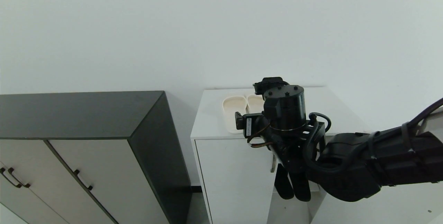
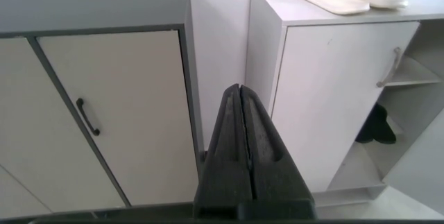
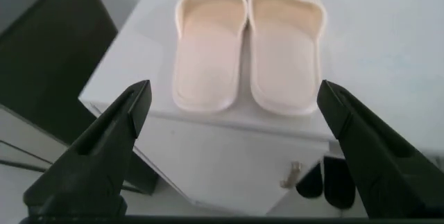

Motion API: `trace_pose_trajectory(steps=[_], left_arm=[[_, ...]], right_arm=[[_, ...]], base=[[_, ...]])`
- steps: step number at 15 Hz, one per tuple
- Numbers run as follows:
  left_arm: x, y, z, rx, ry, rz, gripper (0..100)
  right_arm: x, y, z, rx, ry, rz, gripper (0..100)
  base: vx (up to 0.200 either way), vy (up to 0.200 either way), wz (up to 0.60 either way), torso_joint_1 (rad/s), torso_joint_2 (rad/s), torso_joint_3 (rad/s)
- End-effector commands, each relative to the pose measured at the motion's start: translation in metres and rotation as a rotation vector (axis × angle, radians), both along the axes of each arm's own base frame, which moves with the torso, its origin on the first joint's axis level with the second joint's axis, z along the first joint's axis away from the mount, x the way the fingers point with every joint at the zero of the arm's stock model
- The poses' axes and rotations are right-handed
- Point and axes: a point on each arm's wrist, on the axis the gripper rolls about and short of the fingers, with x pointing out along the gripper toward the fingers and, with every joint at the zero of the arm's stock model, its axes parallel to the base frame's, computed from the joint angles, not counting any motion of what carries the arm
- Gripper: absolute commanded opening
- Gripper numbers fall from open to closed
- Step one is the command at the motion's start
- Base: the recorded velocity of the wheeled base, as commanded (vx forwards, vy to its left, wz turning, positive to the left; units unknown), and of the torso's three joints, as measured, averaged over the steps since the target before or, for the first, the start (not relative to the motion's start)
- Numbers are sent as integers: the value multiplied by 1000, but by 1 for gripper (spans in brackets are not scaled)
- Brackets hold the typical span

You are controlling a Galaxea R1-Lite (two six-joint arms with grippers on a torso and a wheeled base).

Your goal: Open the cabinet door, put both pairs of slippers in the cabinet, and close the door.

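No text, number or sign can be read. A small white sticker (image 1: 248, 127) sits on the left side of the right arm (image 1: 363, 161), at its wrist. In the head view it lies over the near edge of the white cabinet (image 1: 228, 168) top. The sticker carries dark print that is too small to make out.

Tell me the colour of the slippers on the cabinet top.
Cream slippers; right wrist view shows them best.
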Motion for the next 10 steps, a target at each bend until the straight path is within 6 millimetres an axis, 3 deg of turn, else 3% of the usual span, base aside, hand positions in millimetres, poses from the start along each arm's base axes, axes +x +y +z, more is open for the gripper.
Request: trace_pose_trajectory(steps=[1,5,10], left_arm=[[0,0,0,0,1,0,0],[0,0,0,0,1,0,0],[0,0,0,0,1,2,0]], right_arm=[[3,2,-9,-19,16,-3,100],[2,-2,-15,-36,32,-6,100],[9,5,-36,-44,46,22,100]], base=[[200,0,0,17,12,-2],[200,0,0,11,6,-1],[0,0,0,0,0,0]])
